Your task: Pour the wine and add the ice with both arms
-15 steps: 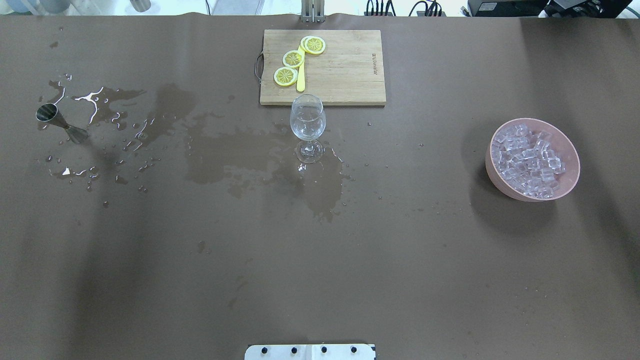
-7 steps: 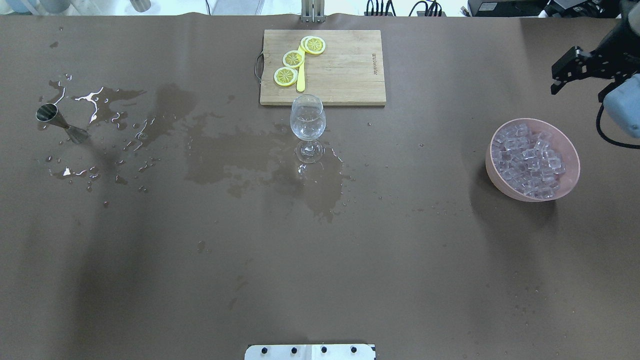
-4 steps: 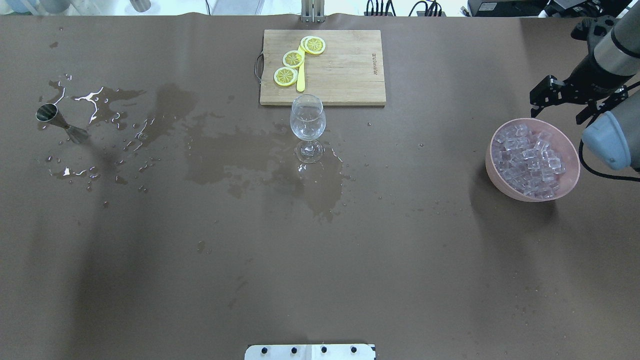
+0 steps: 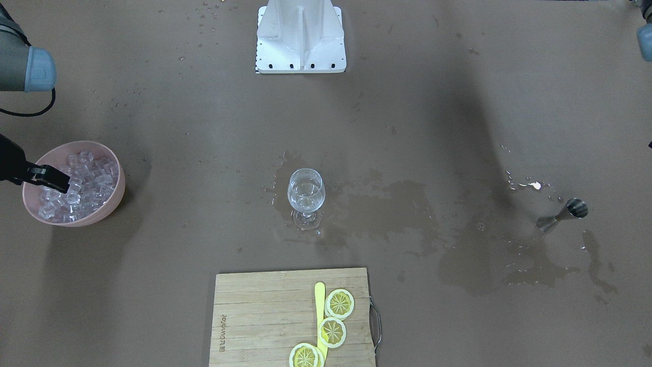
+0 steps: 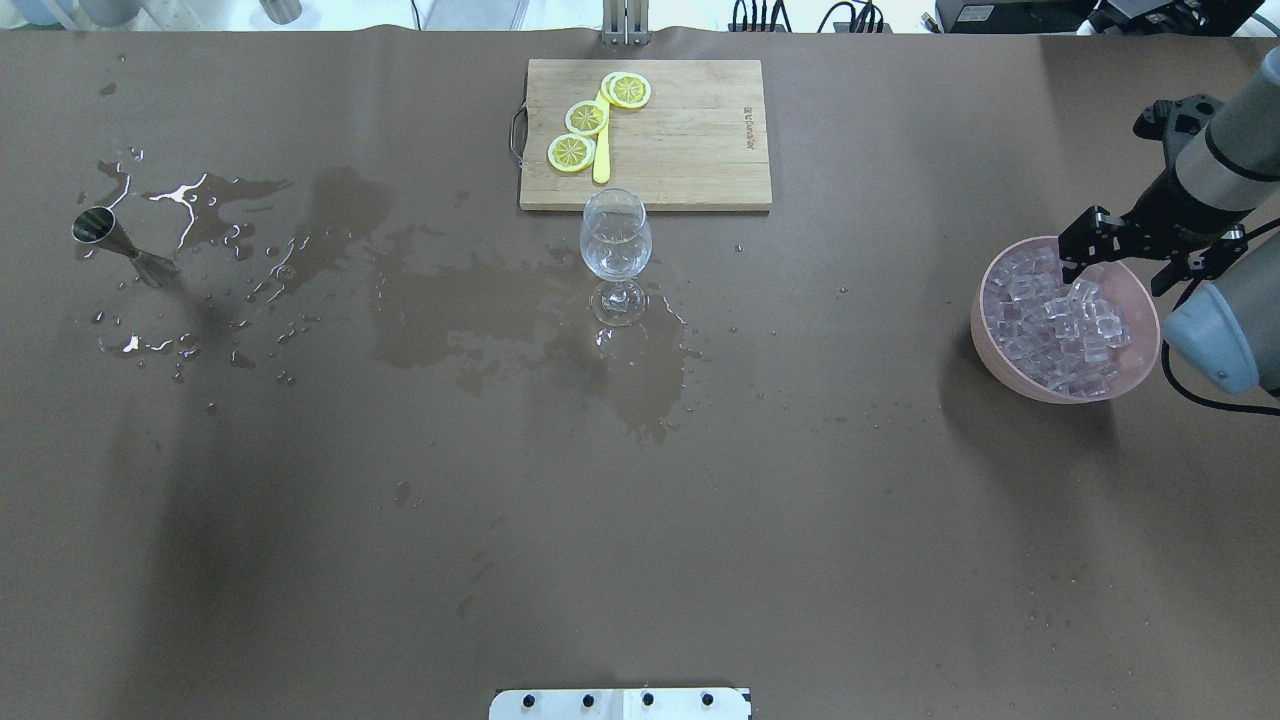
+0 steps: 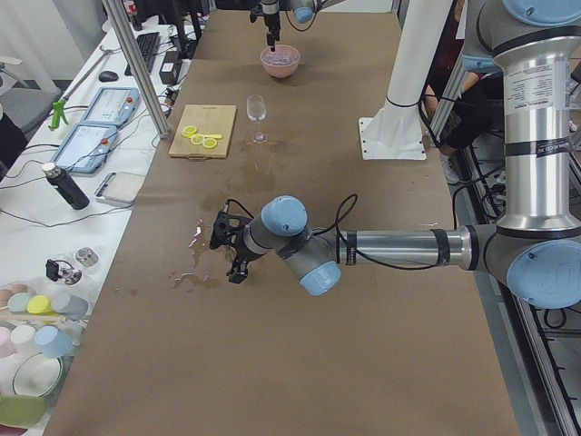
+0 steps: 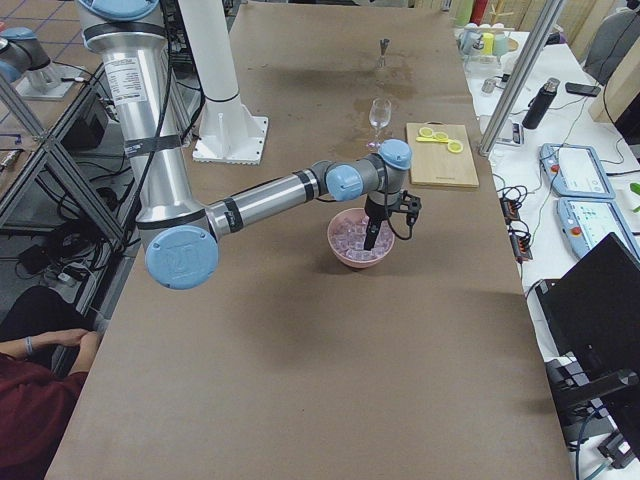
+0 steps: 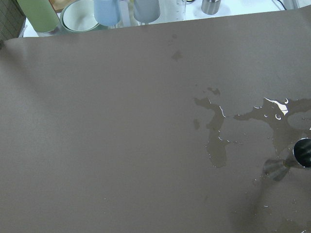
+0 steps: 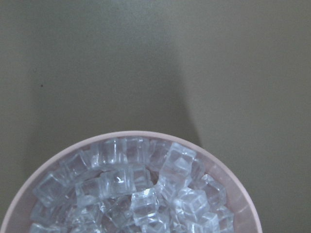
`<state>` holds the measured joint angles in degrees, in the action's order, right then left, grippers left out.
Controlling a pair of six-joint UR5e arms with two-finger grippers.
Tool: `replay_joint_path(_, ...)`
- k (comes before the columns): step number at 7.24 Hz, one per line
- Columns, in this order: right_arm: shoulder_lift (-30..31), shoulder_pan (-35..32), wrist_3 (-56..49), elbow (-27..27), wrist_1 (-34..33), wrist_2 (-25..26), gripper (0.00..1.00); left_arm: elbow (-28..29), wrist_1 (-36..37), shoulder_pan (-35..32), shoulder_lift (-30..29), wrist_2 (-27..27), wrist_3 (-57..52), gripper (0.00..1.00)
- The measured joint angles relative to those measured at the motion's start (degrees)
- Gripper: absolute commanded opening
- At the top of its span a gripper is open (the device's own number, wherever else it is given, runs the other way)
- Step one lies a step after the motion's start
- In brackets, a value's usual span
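A stemmed glass (image 5: 616, 240) with a small measure of clear wine stands mid-table, just in front of the cutting board. A pink bowl (image 5: 985, 330) at the right holds many clear ice cubes (image 5: 1055, 320). My right gripper (image 5: 1113, 272) hangs open over the bowl's far side, empty, its fingers pointing down at the ice (image 9: 136, 194). My left gripper (image 6: 229, 247) shows only in the exterior left view, over the wet patch at the table's left end; it is open. A steel jigger (image 5: 120, 245) stands there and also shows in the left wrist view (image 8: 289, 164).
A wooden cutting board (image 5: 690, 140) at the back carries three lemon slices (image 5: 585, 118) and a yellow knife. Wet spills (image 5: 480, 310) spread from the jigger to the glass. A white base bracket (image 5: 620, 703) sits at the near edge.
My right arm has come in from the right edge and moved toward me, lowering its open gripper to the ice bowl. Glass, jigger and board have not moved.
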<state>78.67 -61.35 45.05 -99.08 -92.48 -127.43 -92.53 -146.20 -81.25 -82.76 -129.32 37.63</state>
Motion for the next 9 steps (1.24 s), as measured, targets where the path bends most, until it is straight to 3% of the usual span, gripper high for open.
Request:
replay_joint_path(4, 0.39, 3.11, 3.69, 0.61, 0.07, 0.06, 0.9, 8.64, -18.36, 11.01, -2.01, 12.34, 11.94, 0.98)
replay_joint_path(7, 1.49, 3.63, 3.84, 0.69, 0.03, 0.53, 0.86, 10.63, -23.23, 17.9, -4.06, 18.89, 17.86, 0.98)
replay_joint_path(9, 1.77, 4.34, 3.87, 0.77, 0.02, 1.0, 0.79, 10.92, -23.98, 22.22, -4.78, 23.97, 18.95, 0.98)
